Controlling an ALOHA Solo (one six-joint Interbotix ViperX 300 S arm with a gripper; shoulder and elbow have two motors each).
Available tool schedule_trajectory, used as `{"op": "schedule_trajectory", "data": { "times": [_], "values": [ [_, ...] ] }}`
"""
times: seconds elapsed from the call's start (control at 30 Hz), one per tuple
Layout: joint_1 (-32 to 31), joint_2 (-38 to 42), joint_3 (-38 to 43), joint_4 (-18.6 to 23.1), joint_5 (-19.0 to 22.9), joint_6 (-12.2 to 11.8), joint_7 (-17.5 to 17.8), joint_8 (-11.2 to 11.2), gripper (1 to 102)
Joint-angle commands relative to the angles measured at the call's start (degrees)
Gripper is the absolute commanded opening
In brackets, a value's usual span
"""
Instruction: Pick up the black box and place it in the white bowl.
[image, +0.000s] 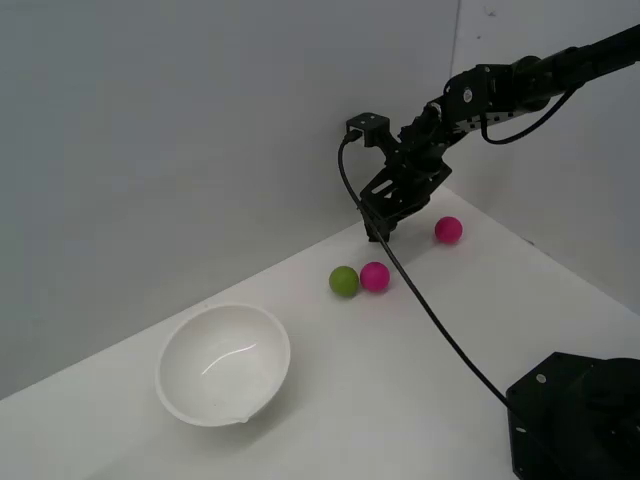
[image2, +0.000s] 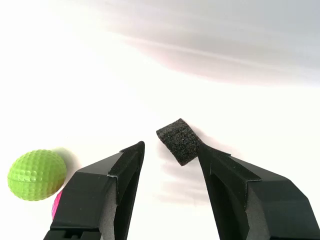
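The black box (image2: 179, 141), a small matte block, lies on the white table between my fingertips in the wrist view. It touches one finger (image2: 225, 175), and a gap separates it from the other finger (image2: 115, 180). My gripper (image2: 170, 150) is open. In the exterior view the gripper (image: 380, 232) is low over the table at the back, near the wall, and hides the box. The white bowl (image: 224, 365) sits at the exterior view's left, far from the gripper, and nothing is in it.
A green ball (image: 343, 281) and a pink ball (image: 375, 276) lie together just in front of the gripper; the green ball also shows in the wrist view (image2: 36, 175). Another pink ball (image: 448, 230) lies to the exterior view's right. The black robot base (image: 575, 420) and its cable (image: 440, 330) are at the front right.
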Motion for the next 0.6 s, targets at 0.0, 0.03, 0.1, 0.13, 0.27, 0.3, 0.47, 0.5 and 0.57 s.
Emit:
{"op": "schedule_trajectory", "data": {
  "times": [0.0, 0.03, 0.1, 0.13, 0.27, 0.3, 0.47, 0.5, 0.57],
  "values": [
    [0.8, 0.7, 1.0, -1.6, -2.0, -0.7, -0.2, -0.1, 59],
    [0.8, 0.5, 0.7, -1.8, -2.2, -0.7, -0.4, -0.1, 59],
    [0.8, 0.2, 0.4, -2.0, -2.5, -0.4, -0.4, -0.1, 59],
    [0.8, 0.1, 0.3, -2.2, -2.6, -0.4, -0.4, -0.1, 59],
    [1.0, -0.3, -0.1, -2.3, -2.7, -0.4, -0.6, -0.1, 63],
    [0.9, -0.4, -0.2, -2.3, -2.7, -0.4, -0.6, -0.1, 64],
    [1.1, -0.4, -0.1, -2.3, -2.8, -0.4, -0.6, -0.1, 64],
    [1.2, -0.3, -0.1, -2.3, -2.8, -0.4, -0.6, -0.1, 64],
    [1.3, -0.2, 0.1, -2.3, -2.7, -0.4, -0.6, -0.1, 64]
  ]
}}
